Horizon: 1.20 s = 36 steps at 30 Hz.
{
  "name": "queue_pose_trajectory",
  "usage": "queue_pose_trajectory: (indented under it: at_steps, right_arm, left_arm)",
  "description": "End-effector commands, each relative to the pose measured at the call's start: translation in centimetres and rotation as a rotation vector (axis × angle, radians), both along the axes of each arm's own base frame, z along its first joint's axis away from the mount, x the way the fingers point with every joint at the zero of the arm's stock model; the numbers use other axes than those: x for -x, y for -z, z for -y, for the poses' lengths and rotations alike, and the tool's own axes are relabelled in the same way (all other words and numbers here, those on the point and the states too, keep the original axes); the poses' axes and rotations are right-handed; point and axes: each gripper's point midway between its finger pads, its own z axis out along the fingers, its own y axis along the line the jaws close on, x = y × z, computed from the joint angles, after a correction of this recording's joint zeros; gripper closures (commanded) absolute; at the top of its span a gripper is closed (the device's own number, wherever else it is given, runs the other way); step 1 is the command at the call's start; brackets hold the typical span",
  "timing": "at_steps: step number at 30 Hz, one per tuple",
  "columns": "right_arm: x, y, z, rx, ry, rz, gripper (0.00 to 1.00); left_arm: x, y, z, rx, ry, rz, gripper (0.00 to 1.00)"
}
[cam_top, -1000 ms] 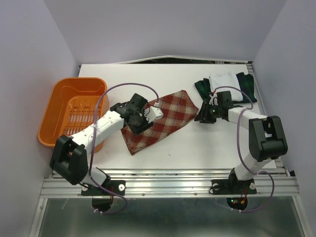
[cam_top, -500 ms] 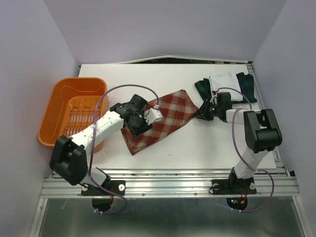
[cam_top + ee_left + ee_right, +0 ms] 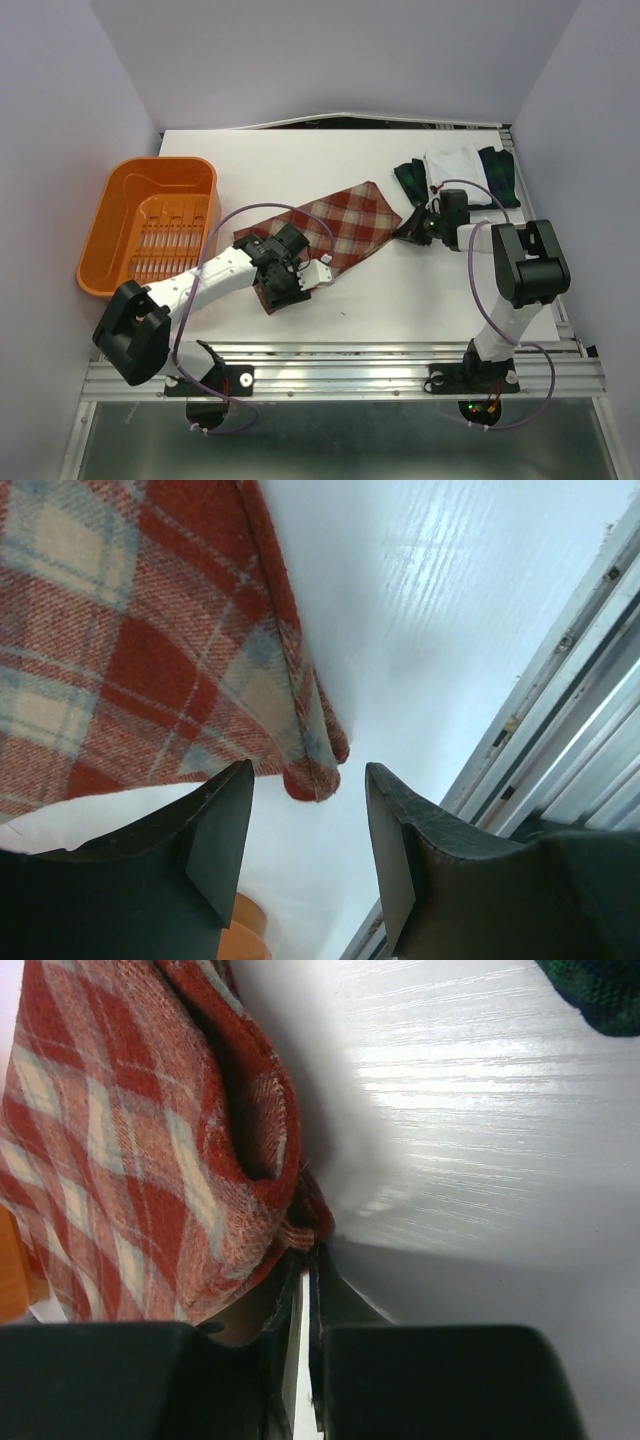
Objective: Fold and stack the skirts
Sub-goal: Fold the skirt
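The red-and-tan plaid skirt (image 3: 340, 235) lies flat across the middle of the table. My left gripper (image 3: 292, 283) is open at its near corner, and in the left wrist view that folded corner (image 3: 310, 770) lies just beyond the gap between my fingertips (image 3: 225, 810). My right gripper (image 3: 412, 229) is shut on the skirt's right corner (image 3: 290, 1225), low on the table. The white skirt (image 3: 455, 162) lies folded on the dark green-navy plaid skirt (image 3: 502, 178) at the back right. A bit of the green plaid also shows in the right wrist view (image 3: 600, 990).
The orange basket (image 3: 110, 240) stands at the left edge of the table, close to my left arm. The table's metal front rail (image 3: 570, 670) runs just in front of the left gripper. The side walls close in the table on both sides.
My left gripper has moved from on top of the red plaid skirt down to its near corner. The skirt's left part now shows uncovered. The right gripper has stayed at the right corner.
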Motion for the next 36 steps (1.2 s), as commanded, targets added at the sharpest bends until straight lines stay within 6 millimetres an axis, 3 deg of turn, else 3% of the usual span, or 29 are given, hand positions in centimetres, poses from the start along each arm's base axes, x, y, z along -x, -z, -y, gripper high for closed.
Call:
queue_pose_trajectory:
  at_steps: [1,6,16,25,36]
  right_arm:
    - [0.3,1.2,0.5,0.024,0.007,-0.015,0.96]
    - [0.2,1.0,0.5,0.028,0.011,-0.007,0.99]
    - [0.1,1.7,0.6,0.029,0.025,-0.031,0.99]
    - [0.1,1.7,0.7,0.03,0.026,-0.032,0.99]
    - [0.3,1.7,0.5,0.025,0.021,-0.031,0.99]
  left_arm:
    - [-1.5,0.7,0.1,-0.038,-0.016,0.087,0.4]
    - [-2.7,1.3,-0.6,-0.102,-0.035,0.128,0.42]
    - [-0.7,3.1,-3.0,-0.194,-0.016,0.067,0.81]
    - [-0.2,2.8,-3.6,-0.207,-0.015,0.062,0.93]
    - [-0.8,1.4,-3.6,-0.204,-0.025,0.097,0.99]
